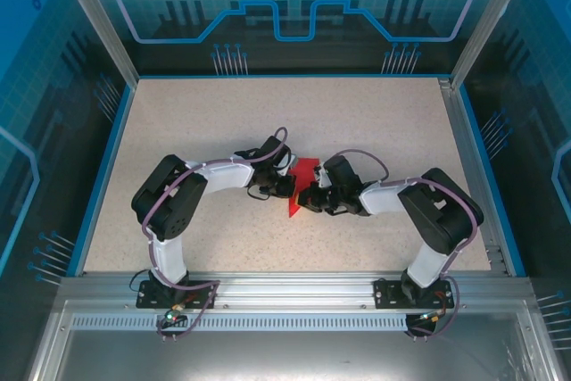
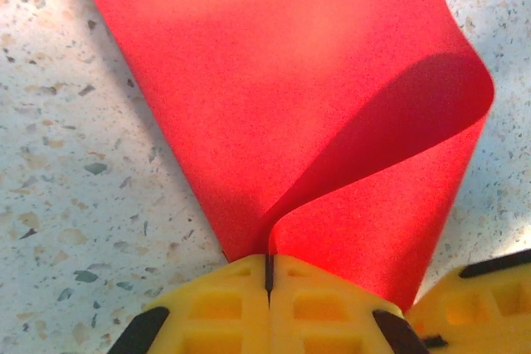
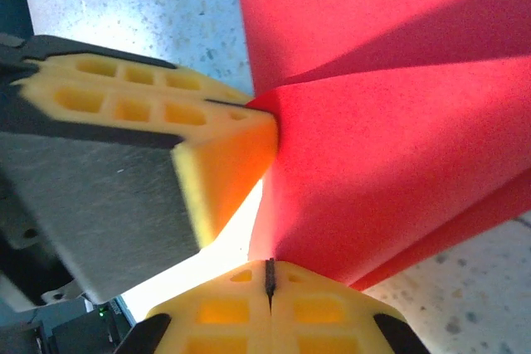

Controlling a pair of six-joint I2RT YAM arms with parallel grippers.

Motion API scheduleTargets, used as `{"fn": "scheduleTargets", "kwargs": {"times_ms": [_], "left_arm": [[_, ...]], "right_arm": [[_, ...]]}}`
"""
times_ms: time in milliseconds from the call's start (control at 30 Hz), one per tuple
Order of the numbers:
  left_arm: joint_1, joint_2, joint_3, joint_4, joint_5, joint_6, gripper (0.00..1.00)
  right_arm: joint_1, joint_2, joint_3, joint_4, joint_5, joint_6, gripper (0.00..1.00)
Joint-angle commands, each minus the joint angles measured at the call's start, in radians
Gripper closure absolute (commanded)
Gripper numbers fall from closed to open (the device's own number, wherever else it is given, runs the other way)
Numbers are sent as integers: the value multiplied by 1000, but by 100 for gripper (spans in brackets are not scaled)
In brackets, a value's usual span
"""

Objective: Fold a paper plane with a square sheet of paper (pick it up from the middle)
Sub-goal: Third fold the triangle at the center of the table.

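The square sheet of paper (image 1: 302,183), bright red, is held up between both grippers at the middle of the table and tapers to a tip towards me. My left gripper (image 2: 269,259) is shut on a pinched fold of the sheet (image 2: 274,97), which curls over in a loop on the right. My right gripper (image 3: 270,264) is shut on the sheet's lower edge (image 3: 390,163). The left gripper's yellow fingers (image 3: 166,113) grip the paper right beside it. From above, the left gripper (image 1: 287,186) and right gripper (image 1: 312,196) almost touch. Whether this is the paper plane's shape I cannot tell.
The speckled beige table (image 1: 268,113) is bordered by a blue rim and aluminium posts (image 1: 98,20). Both arm bases stand on the metal rail (image 1: 285,292) at the near edge. The right gripper's yellow finger (image 2: 477,300) sits close beside the left one.
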Motion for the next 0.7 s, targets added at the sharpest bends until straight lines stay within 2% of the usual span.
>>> {"fn": "scheduleTargets", "kwargs": {"times_ms": [0, 200, 467, 667], "left_arm": [[-1, 39, -7, -50, 18, 25, 99], [0, 43, -6, -55, 16, 31, 99], [0, 41, -9, -57, 15, 33, 99], [-1, 41, -6, -60, 15, 38, 99]], "right_arm": [[-15, 34, -7, 20, -6, -25, 100], [-22, 61, -14, 17, -5, -24, 100], [-51, -67, 4, -33, -19, -48, 100], [-94, -55, 22, -33, -40, -71, 100]]}}
